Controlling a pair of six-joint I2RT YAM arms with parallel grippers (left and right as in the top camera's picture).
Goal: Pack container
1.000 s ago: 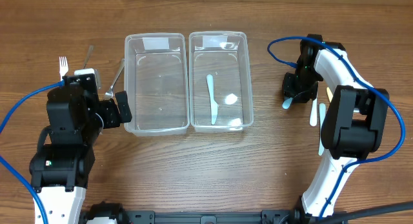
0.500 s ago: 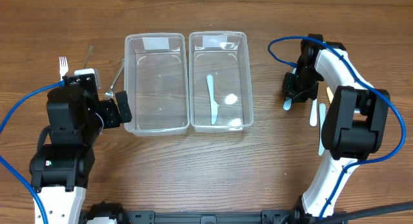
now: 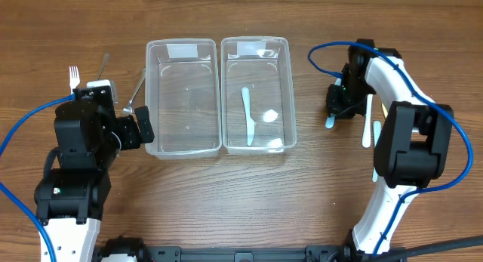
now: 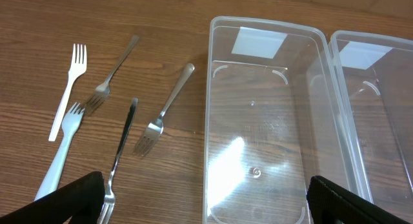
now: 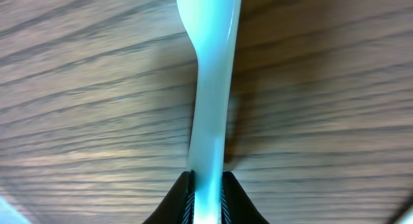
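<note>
Right wrist view: pale-blue utensil in transit

Item: pale-blue plastic utensil [image 5: 210, 101], handle pinched between the fingers of the right gripper [image 5: 206, 185], above bare tabletop. Change: carried slightly leftward since a second ago, toward the right container [image 3: 290, 88], which already holds a matching knife [image 3: 248, 117] — deposit likely next. Left gripper [image 3: 141, 129]: spread, beside the left container [image 3: 149, 81].
</note>
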